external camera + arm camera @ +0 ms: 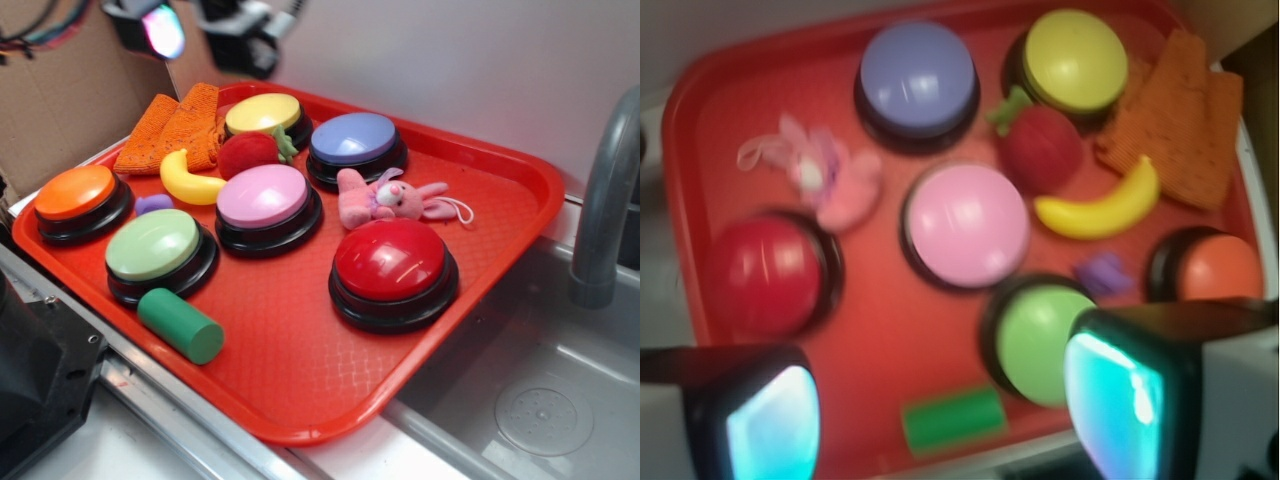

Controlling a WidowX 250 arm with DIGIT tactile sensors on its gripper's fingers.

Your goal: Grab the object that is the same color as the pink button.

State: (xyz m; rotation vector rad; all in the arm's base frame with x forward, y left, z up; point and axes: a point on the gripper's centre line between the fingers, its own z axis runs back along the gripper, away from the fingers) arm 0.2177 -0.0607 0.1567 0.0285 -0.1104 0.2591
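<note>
Exterior view: red tray (300, 400) fills most of frame, sink (560, 400) at lower right w/ grey faucet (605, 200) at right edge; pink bunny (385, 198) lies on its side just right of centre, ears toward the right, thin white loop at the ear end; it sits between the blue-lavender button (355, 140) above-left and the red button (392, 265) below, near both, not clearly touching either; pink button (265, 200) is just left of the bunny, approx centre of frame.

Other items: yellow button (265, 115) at upper centre-left, red strawberry (250, 152) just below it, banana (188, 180) left of that, orange cloth (180, 125) at upper left, orange button (78, 195) at far left, green button (155, 248) lower left, green cylinder (180, 325) lying below it, small purple piece (153, 204) between orange and green buttons.

Gripper (205, 30) sits at top left of frame, well above the tray, apart from everything; wrist view shows its two fingers (770, 420) spread wide at the bottom edge, nothing between them; bunny there is at left-centre, blurred.
</note>
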